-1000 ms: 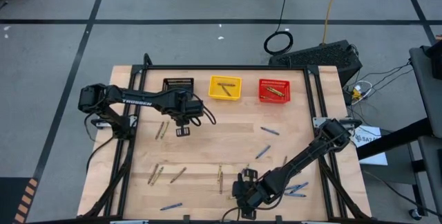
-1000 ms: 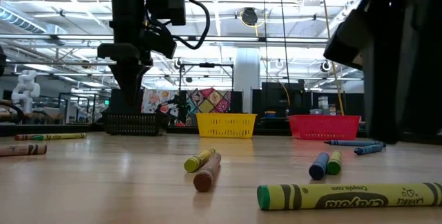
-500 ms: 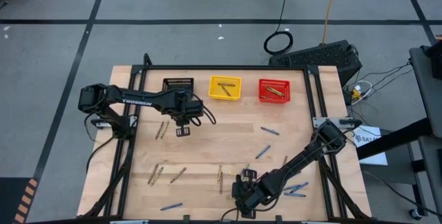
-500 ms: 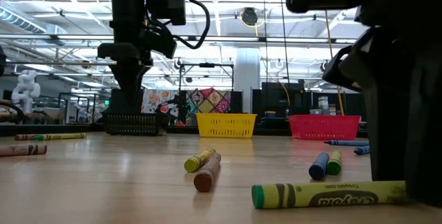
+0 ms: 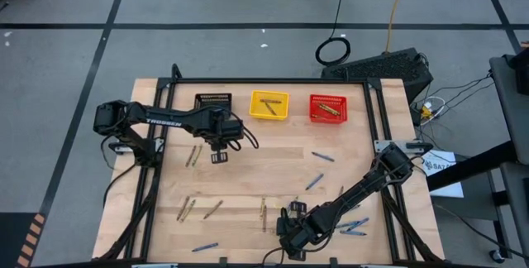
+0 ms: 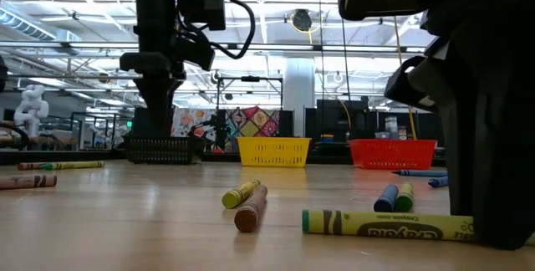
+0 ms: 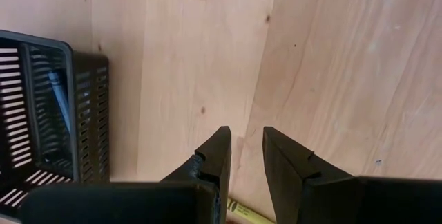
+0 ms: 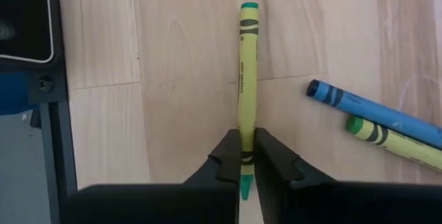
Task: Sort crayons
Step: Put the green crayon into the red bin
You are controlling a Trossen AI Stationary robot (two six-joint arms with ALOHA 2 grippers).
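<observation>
Right gripper [image 8: 247, 156] clenched on yellow-green crayon [image 8: 247, 79] lying flat near table [image 5: 273, 156] front edge, left gripper [image 7: 246, 162] slightly parted, empty, beside black basket [image 7: 41, 113].

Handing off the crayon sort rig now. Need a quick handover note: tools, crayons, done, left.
Right tool: shut on a yellow-green crayon at the table's near edge, crayon still lying on the wood.
Left tool: open, empty, hanging beside the black basket.
Done: some crayons lie in the yellow basket and the red basket.
Left: many crayons loose on the table, blue ones mostly on the right, olive and tan mostly left and centre. Lift the held one and bin it.
</observation>
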